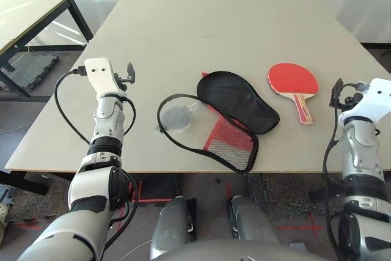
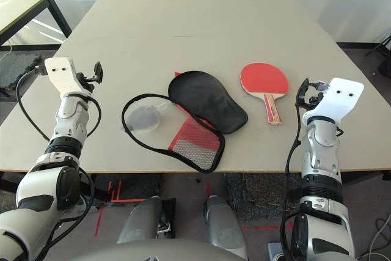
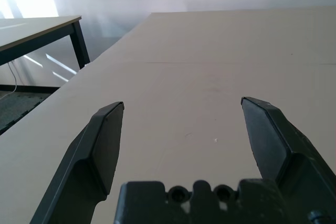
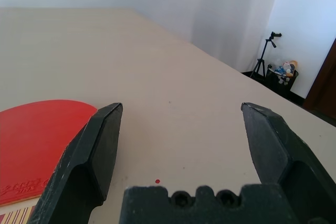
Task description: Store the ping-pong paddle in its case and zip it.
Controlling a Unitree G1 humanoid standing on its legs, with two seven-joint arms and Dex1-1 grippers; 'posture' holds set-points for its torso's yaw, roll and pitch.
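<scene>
The ping-pong paddle (image 1: 294,82) lies flat on the table, red face up, its wooden handle pointing toward the near edge. To its left the case (image 1: 237,101) lies unzipped and spread open: a black flap on top, a red half with black mesh (image 1: 229,140) below, and a black zipper loop around a greyish round tag (image 1: 178,118). My left gripper (image 1: 129,73) hovers open at the table's left edge, well left of the case. At the right edge my right gripper (image 1: 337,93) stands open, just right of the paddle (image 4: 31,140). Nothing sits between either pair of fingers.
The beige table (image 1: 208,29) stretches bare behind the objects. A second table (image 1: 30,16) stands at the far left with a dark mat (image 1: 30,68) under it. A tripod (image 4: 261,59) and a bin stand on the floor off the table's right side.
</scene>
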